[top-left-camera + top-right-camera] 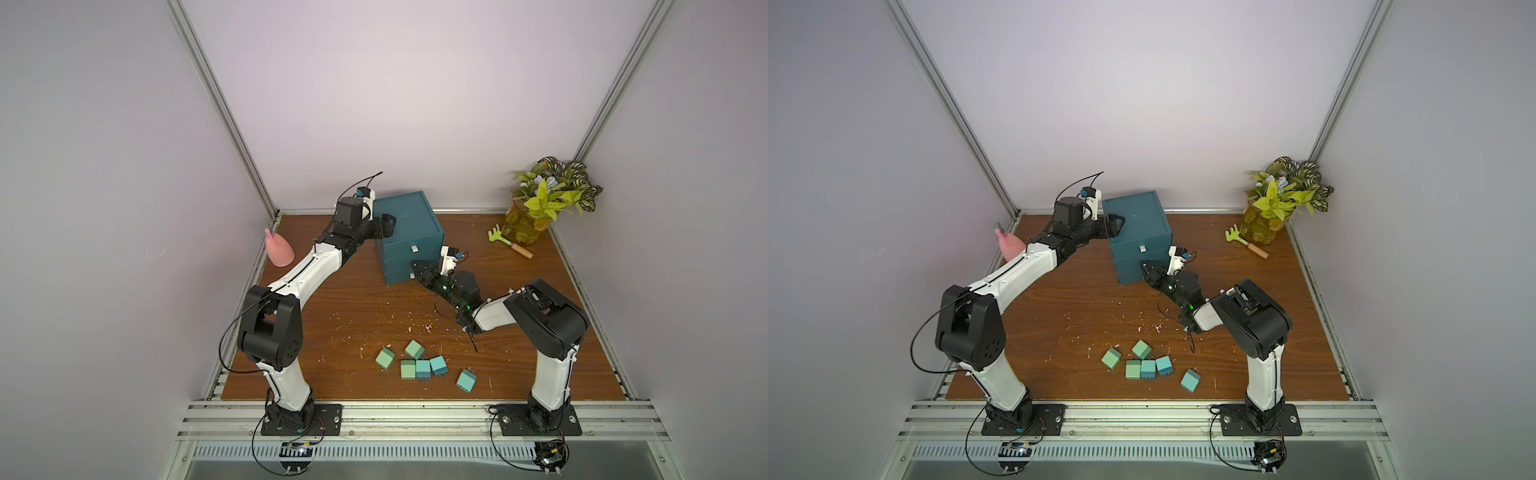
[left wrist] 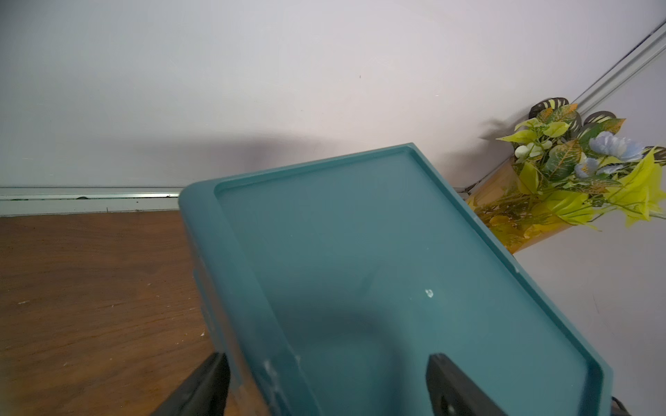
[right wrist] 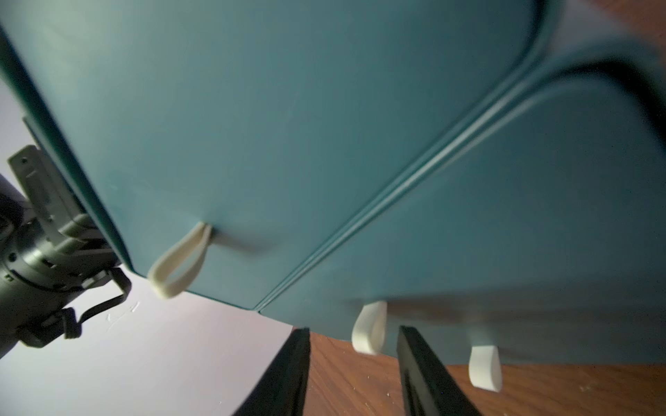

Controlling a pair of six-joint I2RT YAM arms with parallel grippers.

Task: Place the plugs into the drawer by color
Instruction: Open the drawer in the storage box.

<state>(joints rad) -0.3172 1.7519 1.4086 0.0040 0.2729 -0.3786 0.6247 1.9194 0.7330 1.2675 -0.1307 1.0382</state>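
The drawer, a dark teal cabinet point(image 1: 409, 226) point(image 1: 1138, 224), stands at the back of the table, turned a little. My left gripper point(image 1: 388, 222) point(image 2: 328, 356) is open and straddles its top left edge, one finger beside the side wall, the other over the lid point(image 2: 360, 252). My right gripper point(image 1: 417, 269) point(image 3: 355, 331) is open low at the front, a white tab handle point(image 3: 369, 331) between its fingers with a gap to each. Several plugs, mint green point(image 1: 385, 358) and blue-teal point(image 1: 438, 365) point(image 1: 1148, 369), lie near the front edge.
A pink spray bottle point(image 1: 277, 249) stands at the left edge. A vase of leaves point(image 1: 540, 199) and a small green rake point(image 1: 509, 241) sit at the back right. White crumbs point(image 1: 426, 329) dot the wooden table point(image 1: 332, 299).
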